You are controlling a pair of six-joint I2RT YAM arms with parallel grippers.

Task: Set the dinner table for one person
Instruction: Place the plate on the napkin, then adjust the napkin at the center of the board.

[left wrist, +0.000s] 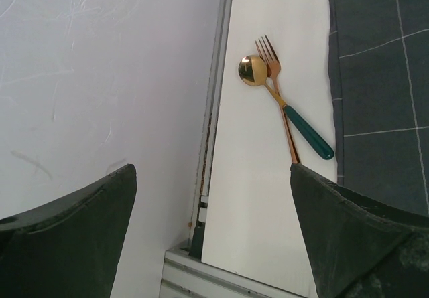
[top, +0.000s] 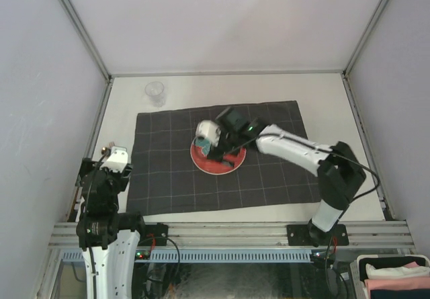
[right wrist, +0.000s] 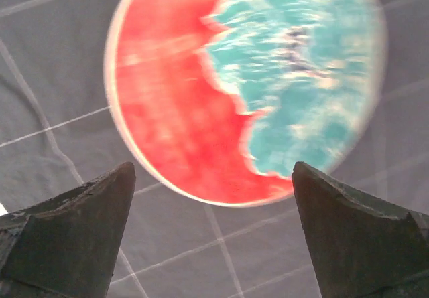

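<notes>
Overhead, plate (top: 200, 159) mostly hidden under right gripper (top: 220, 150) — jaws wide.

Plate (right wrist: 241, 84): red on one side, teal mottled with white on the other, pale rim; directly under the right gripper (right wrist: 212, 167).
Cloth (right wrist: 60, 77): dark grey, thin white grid lines.
Table (left wrist: 261, 197): plain off-white.
Spoon (left wrist: 253, 70): shiny gold bowl, dark green handle; ahead of the left gripper (left wrist: 212, 171).
Fork (left wrist: 268, 47): coppery gold, crossing the spoon.
Rail (left wrist: 216, 97): grey.
Glass (top: 155, 93): clear.
Fingers (right wrist: 67, 238): dull black, both grippers.
</notes>
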